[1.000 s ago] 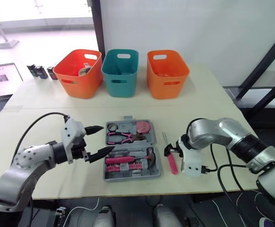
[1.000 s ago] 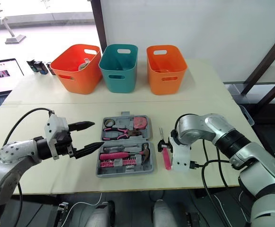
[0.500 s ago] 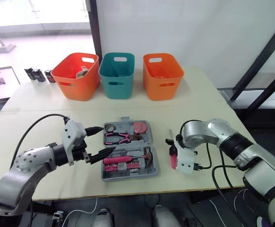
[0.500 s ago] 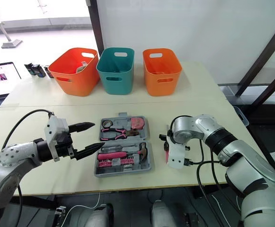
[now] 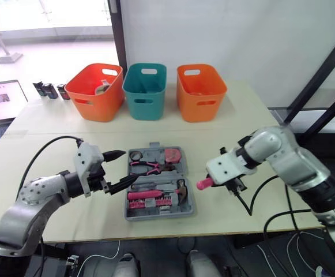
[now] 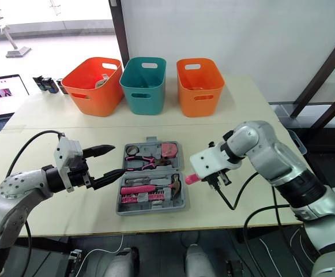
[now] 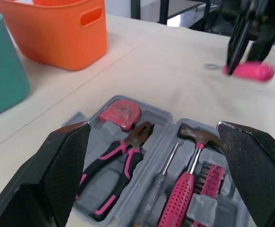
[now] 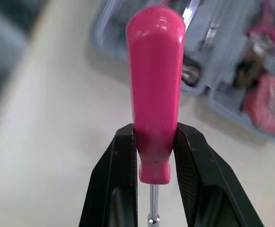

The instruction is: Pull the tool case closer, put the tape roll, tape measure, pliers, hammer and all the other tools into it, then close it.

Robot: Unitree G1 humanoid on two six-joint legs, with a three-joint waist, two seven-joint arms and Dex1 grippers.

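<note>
eye view: left pincer (image 5: 125,168) gapes beside the open tool case (image 5: 187,171) on the counter (image 5: 242,133). left wrist view: pliers (image 7: 118,158) and hammer (image 7: 194,142) sit seated. right wrist view: right pincer (image 8: 155,135) clamps the pink screwdriver (image 8: 156,71) at the handle's shaft end; it may pivot, missing its slot.

Left orange bin (image 5: 95,107), teal bin (image 5: 146,102), right orange bin (image 5: 200,105) in a row; small dark objects (image 5: 50,90), maybe batteries, nearby.

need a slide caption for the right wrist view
Right gripper clamps a pink-handled screwdriver above the table, with the open tool case beyond.
</note>
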